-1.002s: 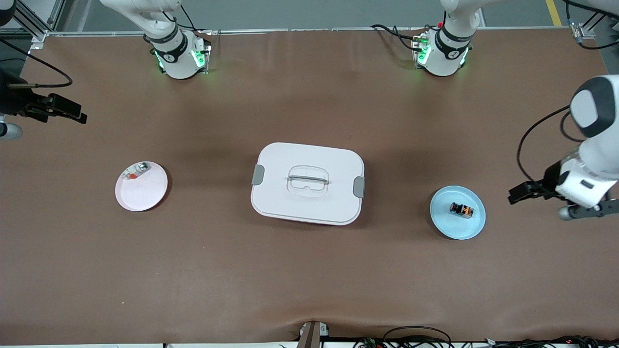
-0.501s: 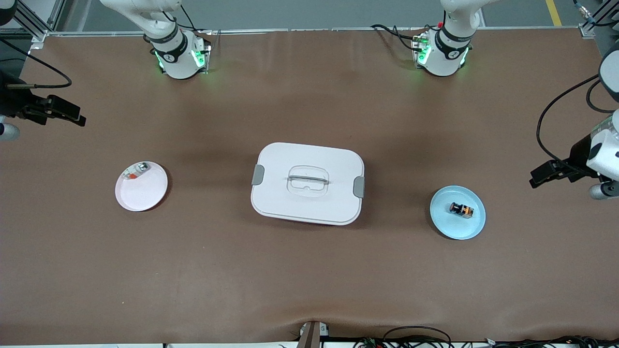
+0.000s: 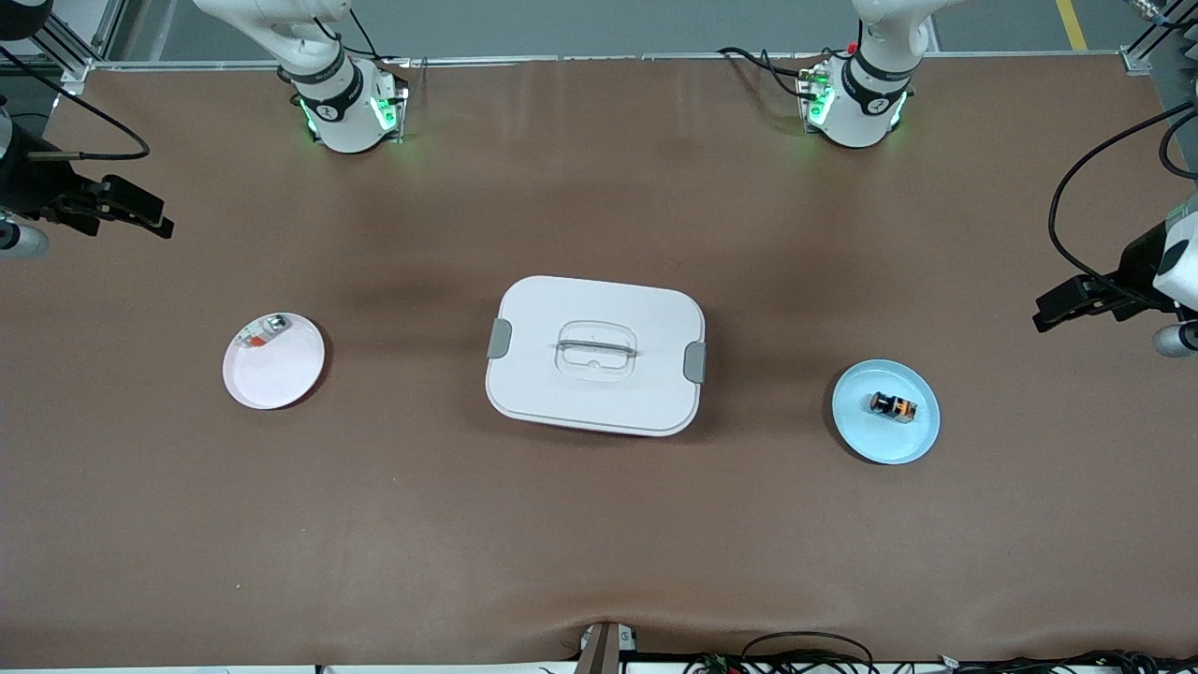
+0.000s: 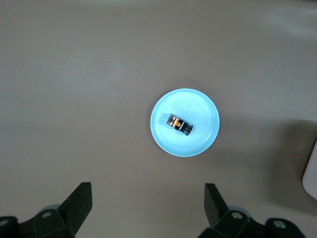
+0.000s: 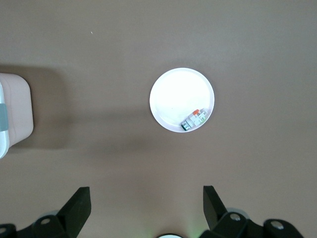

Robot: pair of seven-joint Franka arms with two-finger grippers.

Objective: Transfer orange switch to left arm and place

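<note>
The orange switch (image 3: 894,406) (image 4: 179,124), a tiny black part with orange markings, lies on a small blue plate (image 3: 856,426) (image 4: 163,139) toward the left arm's end of the table. My left gripper (image 3: 1056,311) (image 4: 147,191) hangs open and empty over bare table at that end, apart from the plate. The white lidded box (image 3: 562,393) stands in the middle of the table; a corner of it (image 4: 312,171) shows in the left wrist view. My right gripper (image 3: 145,213) (image 5: 146,193) hangs open and empty over the right arm's end.
A pale pink plate (image 3: 281,374) (image 5: 173,94) lies toward the right arm's end. It holds a small clear and silver item (image 3: 262,332) (image 5: 194,119). The box's end (image 5: 15,114) shows in the right wrist view. Brown table surface lies between plates and box.
The left arm has swung outward toward its end of the table, carrying its open gripper away from the blue plate. The right gripper has shifted only slightly. Nothing on the table has moved.
</note>
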